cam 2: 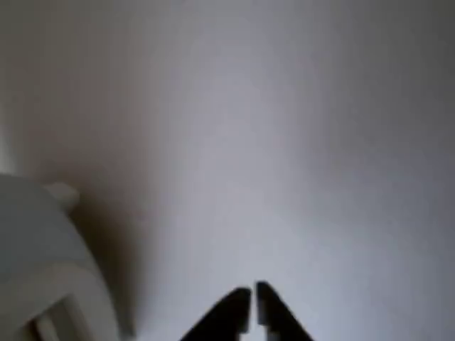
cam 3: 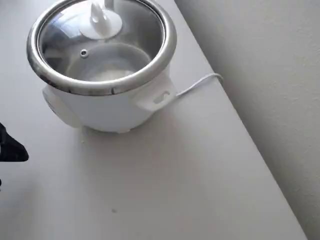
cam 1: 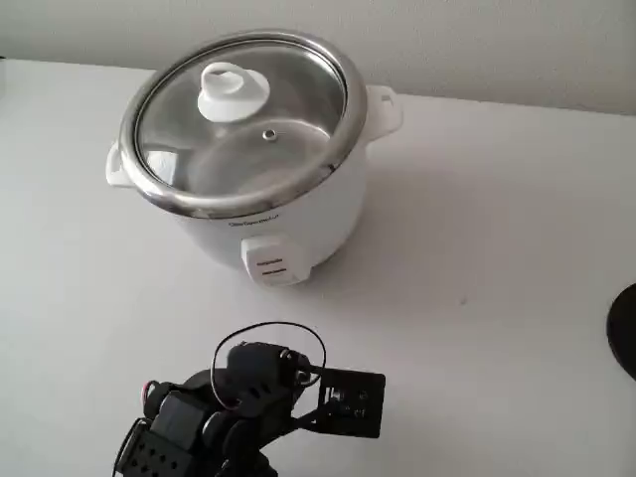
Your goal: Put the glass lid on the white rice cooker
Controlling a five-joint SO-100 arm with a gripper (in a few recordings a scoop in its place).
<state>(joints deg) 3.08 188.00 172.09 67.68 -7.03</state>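
Observation:
The glass lid (cam 1: 288, 109) rests on the white rice cooker (cam 1: 318, 214), its metal rim seated on the pot rim and its white knob (cam 1: 234, 91) pointing up. The overhead view shows the same: lid (cam 3: 125, 45) on cooker (cam 3: 110, 107). My black arm (cam 1: 248, 397) is folded low at the bottom of the fixed view, well in front of the cooker's switch. In the wrist view my gripper (cam 2: 254, 307) is shut with nothing between its tips, hanging over bare table, with the cooker's side (cam 2: 43, 241) at the left edge.
The white table (cam 1: 497, 248) is bare to the right of the cooker. A dark round object (cam 1: 626, 333) sits at the right edge. A white cord (cam 3: 200, 82) runs from the cooker to the table's edge by the wall.

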